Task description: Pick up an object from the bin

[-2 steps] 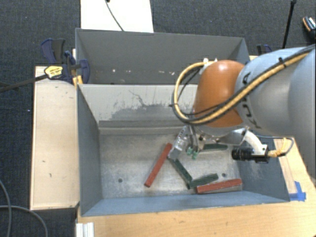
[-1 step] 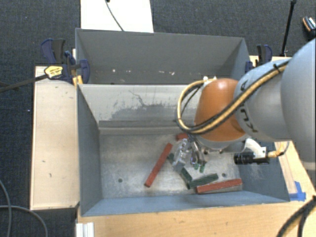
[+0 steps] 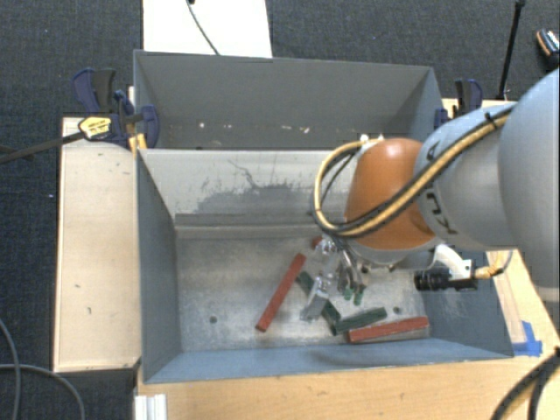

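Note:
My gripper (image 3: 320, 303) reaches down under the orange cover into the middle of the bin floor, its metal fingertips among a small cluster of things. A dark green block (image 3: 308, 283) lies right at the fingertips. Another dark green bar (image 3: 357, 318) lies just to the right, near the front wall. A long red-brown stick (image 3: 281, 292) lies slanted to the left of the fingers. A second red-brown bar (image 3: 390, 329) lies flat along the front wall at the right. Whether anything sits between the fingers is hidden.
The arm and its orange cover with looped cables overhang the bin's right half. The bin's sloped back wall and left floor carry nothing else but scuff marks.

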Motion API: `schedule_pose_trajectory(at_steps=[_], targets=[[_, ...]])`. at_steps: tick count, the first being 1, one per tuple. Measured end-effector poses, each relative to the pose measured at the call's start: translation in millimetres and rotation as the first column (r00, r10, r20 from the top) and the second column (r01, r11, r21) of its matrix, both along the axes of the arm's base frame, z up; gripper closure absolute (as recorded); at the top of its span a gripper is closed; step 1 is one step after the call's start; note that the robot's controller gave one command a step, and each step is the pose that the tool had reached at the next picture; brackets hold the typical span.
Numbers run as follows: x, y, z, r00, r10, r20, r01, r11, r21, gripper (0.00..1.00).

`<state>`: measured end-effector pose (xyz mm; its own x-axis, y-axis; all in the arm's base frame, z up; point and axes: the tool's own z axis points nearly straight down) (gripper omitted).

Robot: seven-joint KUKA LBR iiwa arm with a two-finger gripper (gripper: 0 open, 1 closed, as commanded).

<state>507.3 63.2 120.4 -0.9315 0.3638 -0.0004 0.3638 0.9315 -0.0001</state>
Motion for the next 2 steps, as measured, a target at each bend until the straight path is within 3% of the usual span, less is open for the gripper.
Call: schedule_pose_trajectory(at_steps=[1, 2], targets=[[21.8, -30.1, -53.0, 0.999, -0.038, -0.004, 0.038, 0.999, -0.001, 0.0], [21.7, -28.0, -50.1, 0.999, -0.034, -0.002, 0.034, 0.999, 0.0, 1.0]])
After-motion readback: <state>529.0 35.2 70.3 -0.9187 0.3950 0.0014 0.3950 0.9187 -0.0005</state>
